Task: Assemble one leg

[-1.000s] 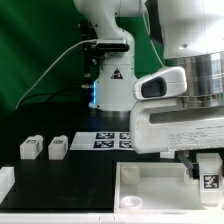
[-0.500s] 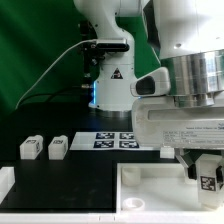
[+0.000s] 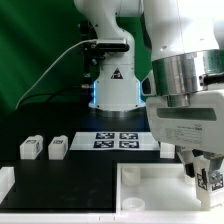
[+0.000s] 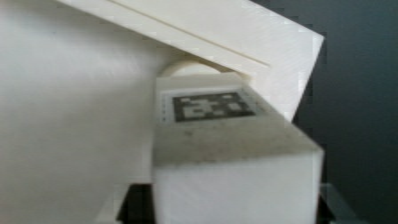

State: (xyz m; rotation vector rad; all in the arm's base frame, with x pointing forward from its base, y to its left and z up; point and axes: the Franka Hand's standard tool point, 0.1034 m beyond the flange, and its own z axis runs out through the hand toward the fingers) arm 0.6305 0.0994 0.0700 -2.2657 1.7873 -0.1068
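The gripper (image 3: 204,172) hangs at the lower right of the exterior view, under the arm's broad white wrist housing (image 3: 195,125), and it appears to be clamped on the leg (image 3: 211,181), a small white block whose black-and-white tag faces the camera. The fingers are mostly hidden by the housing and the block, so the grip is judged from how the leg sits between them. The leg is upright or close to it, over the right part of the white tray-like panel (image 3: 150,180), which lies flat along the bottom right of the frame with its raised rim toward the camera. I cannot tell whether the leg's lower end touches the panel. In the wrist view the leg (image 4: 222,165) fills the middle of the picture as a long pale block. Its square tag (image 4: 208,105) is plainly readable, a rounded end shows just past the tag, and the panel (image 4: 80,100) lies pale behind it. Two other legs (image 3: 30,148) (image 3: 57,147) lie side by side on the black table (image 3: 80,185) at the middle left of the exterior view, near each other but apart. The marker board (image 3: 112,141) lies flat at the centre of that view, just in front of the arm's base (image 3: 112,85), with a green backdrop (image 3: 35,50) across the upper left.
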